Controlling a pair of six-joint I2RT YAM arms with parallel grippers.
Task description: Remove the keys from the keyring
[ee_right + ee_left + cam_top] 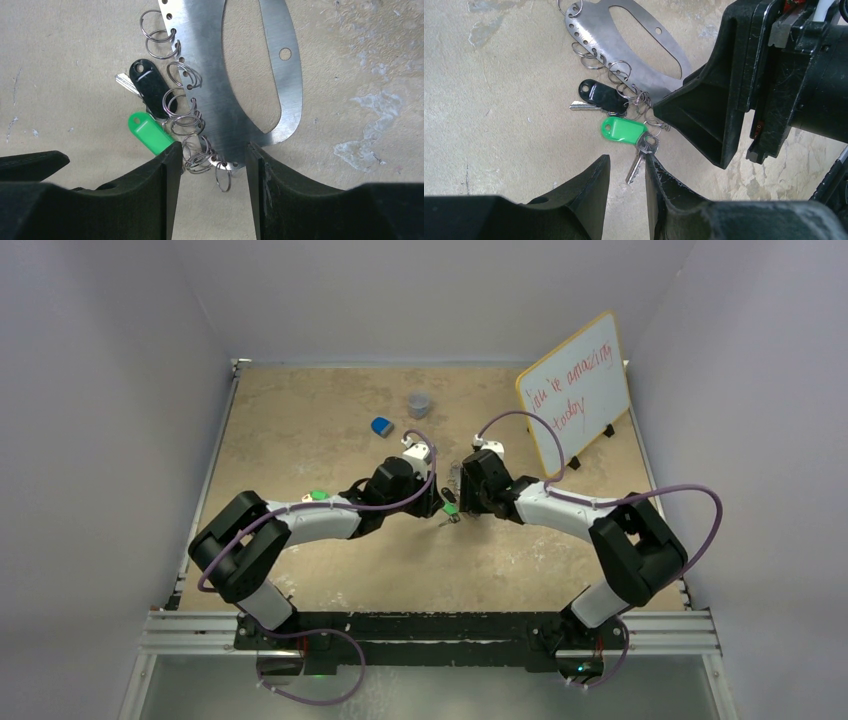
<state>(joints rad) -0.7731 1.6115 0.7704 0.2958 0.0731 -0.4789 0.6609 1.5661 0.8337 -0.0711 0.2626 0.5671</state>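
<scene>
Your left hand, slightly open at lower centre, brackets a key (green-tagged); your right hand straddles one end of the keyring, whether clamped you cannot tell.

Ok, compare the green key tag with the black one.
The green tag is bright green; the black tag glossy black. The green tag lies nearer the left gripper than the black tag. Both are oblong, flat on the table, ringed to the metal plate.
</scene>
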